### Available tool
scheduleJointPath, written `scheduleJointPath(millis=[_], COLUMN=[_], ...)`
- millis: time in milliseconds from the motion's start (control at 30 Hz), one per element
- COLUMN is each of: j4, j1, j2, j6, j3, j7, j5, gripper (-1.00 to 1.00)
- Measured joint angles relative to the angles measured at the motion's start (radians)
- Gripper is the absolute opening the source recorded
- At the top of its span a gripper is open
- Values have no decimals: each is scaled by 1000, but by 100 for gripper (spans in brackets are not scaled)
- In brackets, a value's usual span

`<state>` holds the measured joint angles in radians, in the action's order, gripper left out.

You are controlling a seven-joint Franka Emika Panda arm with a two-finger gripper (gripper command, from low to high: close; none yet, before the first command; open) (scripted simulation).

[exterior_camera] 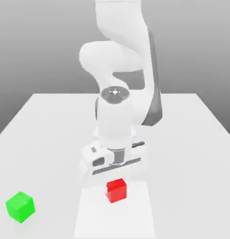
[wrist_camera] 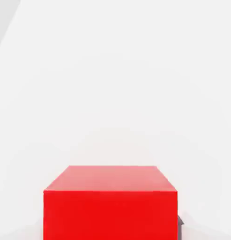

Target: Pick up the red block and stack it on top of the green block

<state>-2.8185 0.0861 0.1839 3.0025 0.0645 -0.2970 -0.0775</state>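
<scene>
Nearest, toward the exterior view's left, a bright green block (exterior_camera: 20, 207) sits on a pale desk (exterior_camera: 191, 186), its top bare. A little farther back, near the middle, is the red block (exterior_camera: 116, 191), well apart from the green one and directly under the white gripper hand (exterior_camera: 114, 163). The fingers (wrist_camera: 180, 228) are closed in on the red block, gripping its opposite sides, parted only by its width. Whether it has any gap beneath it cannot be told. Farther back, the white robot arm (exterior_camera: 119, 60) rises above the hand.

The step in hand is judged to be securing and lifting. Let the grip settle, then raise the block straight up, keeping it level, until its underside is higher than the green block's top. Only then travel sideways; going too low could knock the green block. Center it above and lower gently before release.
</scene>
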Motion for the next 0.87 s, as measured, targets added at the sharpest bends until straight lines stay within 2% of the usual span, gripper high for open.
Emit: scheduleJointPath(millis=[233, 567, 733, 767, 867], j4=[-11, 330, 380, 382, 382], j1=[8, -291, -351, -359, -359], j2=[-204, -63, 92, 117, 117], j6=[-194, -403, -303, -281, -281], j3=[48, 235, 201, 191, 191], j7=[-65, -32, 38, 49, 49], j5=[87, 9, -93, -109, -109], gripper=[-100, -100, -100, 100, 100])
